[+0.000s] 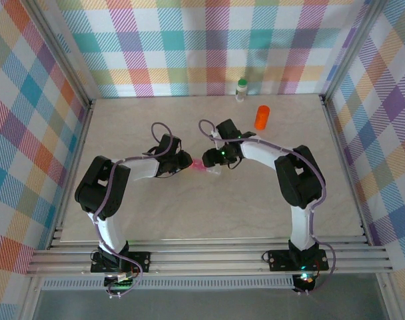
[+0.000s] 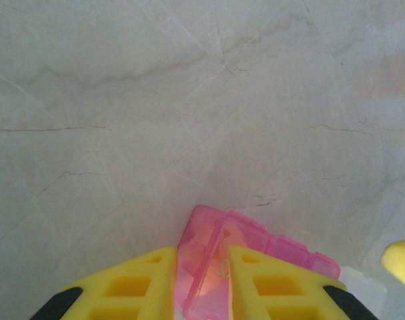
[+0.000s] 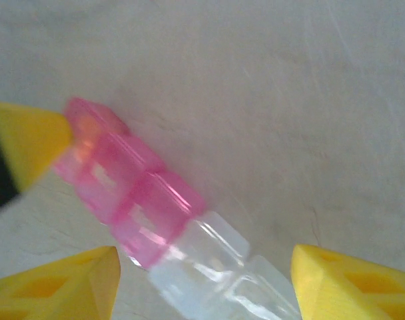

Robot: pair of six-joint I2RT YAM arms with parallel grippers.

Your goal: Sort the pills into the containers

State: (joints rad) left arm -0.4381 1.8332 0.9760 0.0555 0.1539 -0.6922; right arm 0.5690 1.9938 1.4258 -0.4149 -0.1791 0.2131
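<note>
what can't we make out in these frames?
Pills: whether the pink pill box holds any; blurred in the right wrist view, too small in the top view.
The box's clear end: cut off by the bottom edge of the right wrist view.
Orange vial: capped or open; too small in the top view.
White bottle: label, too small in the top view.
</note>
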